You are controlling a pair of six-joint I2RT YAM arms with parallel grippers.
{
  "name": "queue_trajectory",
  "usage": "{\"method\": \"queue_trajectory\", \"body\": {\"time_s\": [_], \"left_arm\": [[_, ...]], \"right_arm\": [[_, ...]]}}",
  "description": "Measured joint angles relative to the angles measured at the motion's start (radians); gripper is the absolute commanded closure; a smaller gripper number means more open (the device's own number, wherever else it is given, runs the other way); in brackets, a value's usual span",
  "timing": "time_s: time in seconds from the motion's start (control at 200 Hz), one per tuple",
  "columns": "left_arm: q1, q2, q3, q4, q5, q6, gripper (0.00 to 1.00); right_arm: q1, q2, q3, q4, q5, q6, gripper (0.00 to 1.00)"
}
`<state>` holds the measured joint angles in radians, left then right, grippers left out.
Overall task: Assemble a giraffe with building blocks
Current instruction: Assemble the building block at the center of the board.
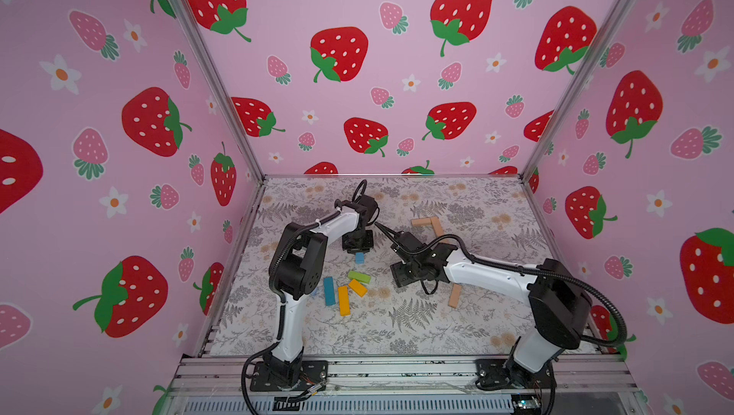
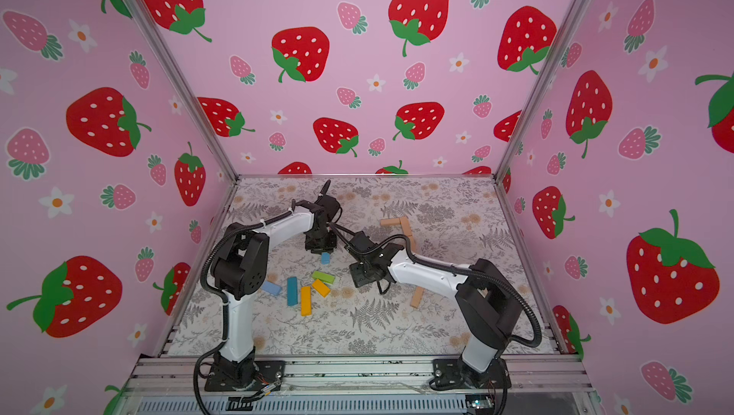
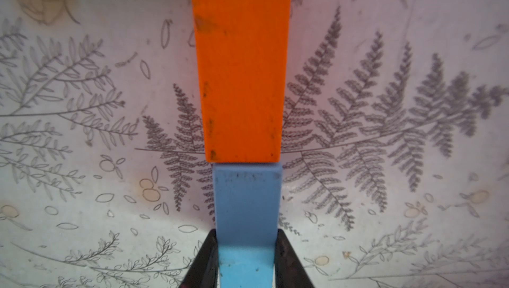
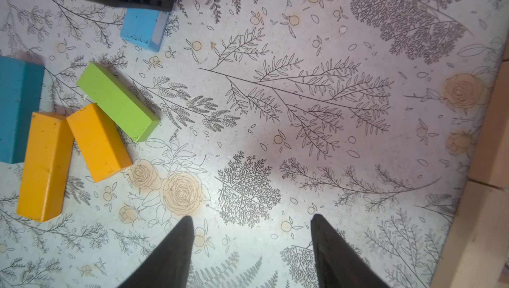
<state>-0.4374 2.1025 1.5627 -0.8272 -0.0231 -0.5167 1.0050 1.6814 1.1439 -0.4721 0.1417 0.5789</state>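
Closest to the left wrist lens, the left claw (image 3: 246,233) is closed narrowly on a light blue block (image 3: 246,204), one black finger (image 3: 205,261) pressed to each long side. Past the block's free end an orange block (image 3: 242,74) runs to the frame's edge, and whether the two touch cannot be told. Both top views set this grip near the middle of the fern-printed worktop (image 1: 397,325), the held block pointing down towards a loose cluster: a green block (image 1: 359,276), a short yellow-orange block (image 1: 357,287), a long yellow block (image 1: 344,300) and a teal block (image 1: 329,291). The right wrist view shows the right claw (image 4: 251,217), its fingers (image 4: 170,256) spread wide with nothing between them, over the fern print, the same cluster to one side and tan blocks (image 4: 493,135) along the frame's edge. Only the top views show a tan L-shape (image 1: 423,221) beyond the right arm (image 1: 488,274), a lone tan block (image 1: 455,296) close under that arm, and, in a top view, a pale blue block (image 2: 271,288) beside the left arm (image 2: 237,325).
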Motion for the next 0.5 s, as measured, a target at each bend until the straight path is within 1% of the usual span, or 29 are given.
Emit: {"method": "queue_trajectory", "body": {"time_s": [0.105,0.34,0.5], "left_arm": [[0.001,0.000,0.000,0.000,0.002,0.000,0.69],[0.007,0.000,0.000,-0.001,0.004,-0.001,0.60],[0.010,0.000,0.000,-0.001,0.004,-0.001,0.61]], "right_arm": [[0.000,0.001,0.000,0.000,0.000,0.000,0.32],[0.000,0.002,0.002,0.000,0.000,0.000,0.32],[0.000,0.005,0.014,0.000,0.000,0.000,0.32]]}}
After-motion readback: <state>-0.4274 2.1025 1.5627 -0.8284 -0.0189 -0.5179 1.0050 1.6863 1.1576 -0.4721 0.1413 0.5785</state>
